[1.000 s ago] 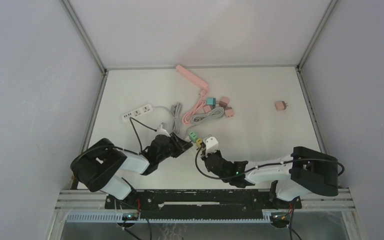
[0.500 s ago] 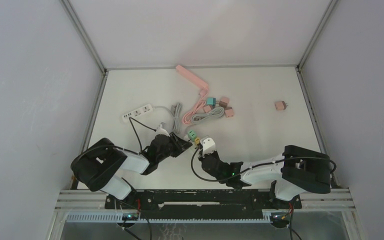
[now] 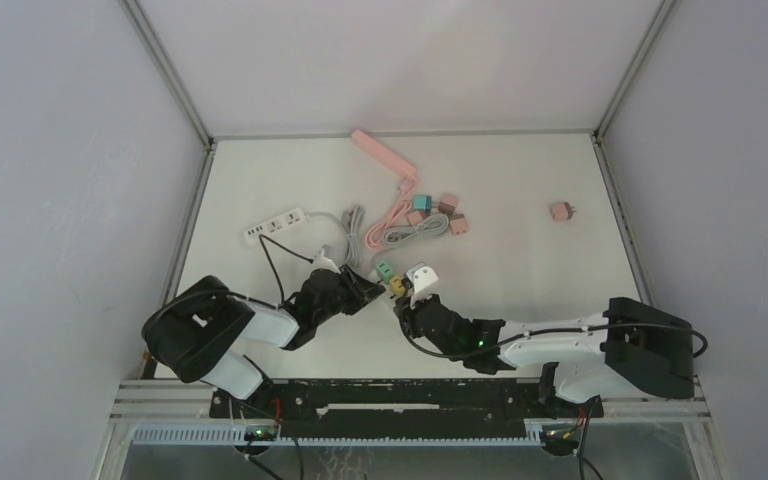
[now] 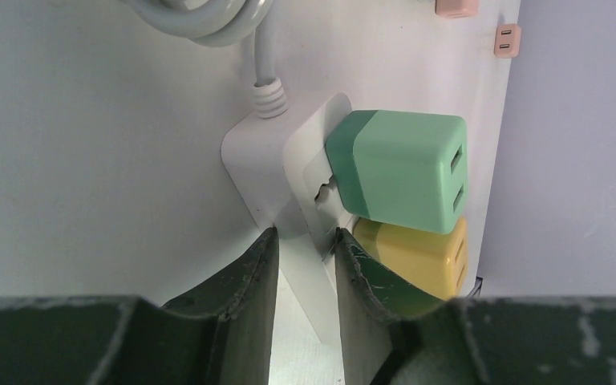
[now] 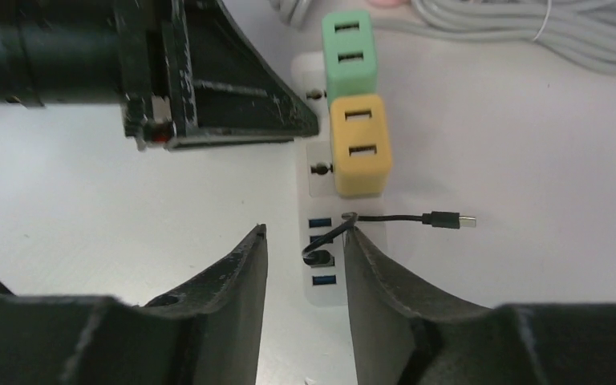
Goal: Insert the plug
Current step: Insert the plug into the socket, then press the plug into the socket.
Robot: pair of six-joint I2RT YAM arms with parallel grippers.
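Note:
My left gripper [image 4: 301, 237] is shut on the edge of a white power strip [image 4: 289, 152] that lies flat on the table. A green plug [image 4: 401, 172] and a yellow plug [image 4: 413, 257] sit side by side in its sockets. In the right wrist view the strip [image 5: 319, 172] ends in blue USB ports. A black cable plug [image 5: 321, 258] sits in one port, and the cable's free connector [image 5: 449, 219] lies on the table to the right. My right gripper [image 5: 305, 233] is open, its fingers on either side of that USB end and holding nothing.
A second white power strip [image 3: 275, 225] lies at the back left and a pink strip [image 3: 385, 155] at the back. A grey cable bundle [image 3: 415, 232] with small teal and pink adapters is mid-table. A lone pink adapter [image 3: 561, 211] lies far right.
My right arm has swung its elbow to the right and its jaws have parted. The left arm and the strip have stayed put.

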